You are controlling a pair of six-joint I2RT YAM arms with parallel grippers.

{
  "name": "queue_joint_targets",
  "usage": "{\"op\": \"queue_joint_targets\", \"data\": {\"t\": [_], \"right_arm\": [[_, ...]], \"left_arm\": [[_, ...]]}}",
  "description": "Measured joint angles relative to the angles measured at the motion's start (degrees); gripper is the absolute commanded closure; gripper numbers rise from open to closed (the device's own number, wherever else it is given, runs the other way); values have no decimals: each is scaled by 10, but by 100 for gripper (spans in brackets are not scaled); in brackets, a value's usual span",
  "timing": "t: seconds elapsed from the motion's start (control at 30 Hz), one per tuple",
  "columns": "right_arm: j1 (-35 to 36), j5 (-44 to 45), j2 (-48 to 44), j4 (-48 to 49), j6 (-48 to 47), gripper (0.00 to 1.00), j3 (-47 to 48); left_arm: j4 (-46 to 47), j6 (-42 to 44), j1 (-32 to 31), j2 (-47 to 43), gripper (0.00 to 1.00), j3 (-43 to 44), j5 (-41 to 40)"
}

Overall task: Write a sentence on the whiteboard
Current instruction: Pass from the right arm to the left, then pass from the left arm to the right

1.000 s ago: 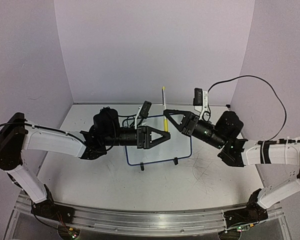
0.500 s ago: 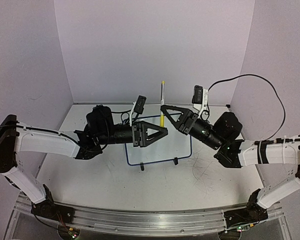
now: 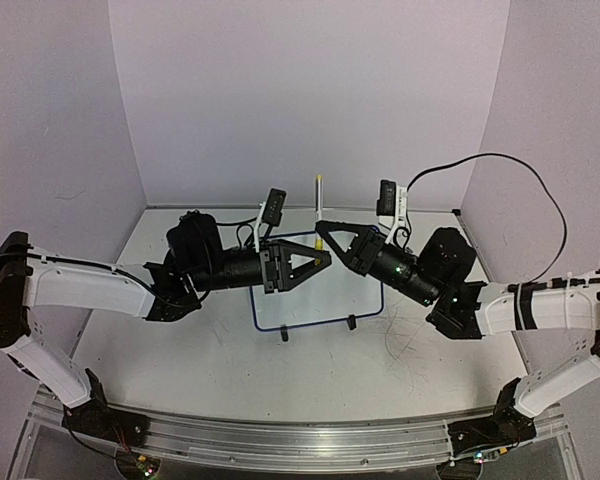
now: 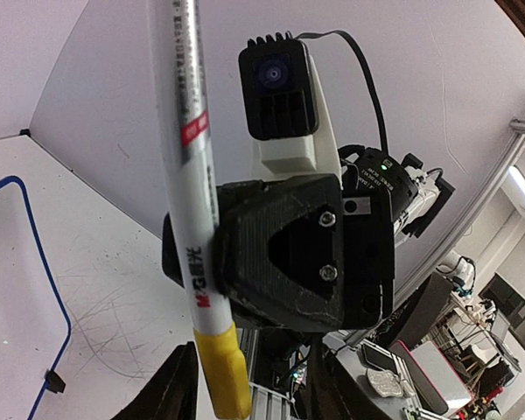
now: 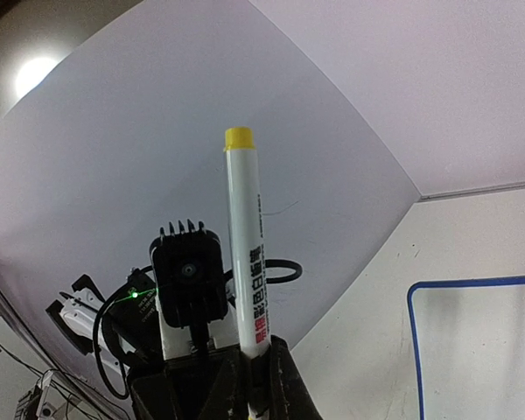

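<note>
The right hand (image 3: 321, 228) is clenched on a marker (image 3: 320, 205), held upright above the whiteboard (image 3: 325, 300), which rests on the worktop (image 3: 230, 350). The left hand (image 3: 329, 262), also above the whiteboard, has its fingers on either side of the marker's lower yellow end. I cannot tell whether they pinch it.

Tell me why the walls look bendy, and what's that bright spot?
Right wrist view: the wide lens bends the wall corner into curves, and the bright spot upper left looks like lamp glare. Left wrist view: the yellow-capped marker looms huge, being close to the lens. Top external view: soft, even light, slightly grainy.
</note>
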Motion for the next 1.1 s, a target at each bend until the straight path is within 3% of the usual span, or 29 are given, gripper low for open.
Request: {"op": "queue_joint_targets", "data": {"t": [0.17, 0.27, 0.37, 0.43, 0.47, 0.67, 0.77, 0.83, 0.93, 1.1], "right_arm": [[7, 3, 0, -2, -2, 100, 0], [7, 7, -2, -2, -10, 95, 0], [8, 9, -11, -24, -19, 39, 0], [9, 18, -25, -63, -33, 12, 0], [10, 28, -38, -96, -45, 3, 0], [9, 136, -63, -427, -193, 2, 140], [9, 170, -79, -525, -256, 2, 180], [5, 164, -101, -579, -294, 4, 181], [-15, 130, -106, -657, -316, 20, 204], [-80, -22, -58, -723, -312, 27, 270]], "left_arm": [[-2, 1, 0, 0, 98, 1, -11], [-6, -6, 0, 0, 100, 0, -18], [-13, 1, 0, 0, 100, 0, -21], [-30, 24, 1, -2, 100, 0, -19], [-46, 41, 1, -6, 100, 0, -17], [-194, 177, 4, -38, 100, 11, -36], [-274, 248, 4, -51, 100, 26, -73], [-321, 294, 5, -52, 100, 42, -93], [-368, 350, 5, -55, 100, 54, -115], [-410, 405, 5, -69, 100, 56, -127]]}}
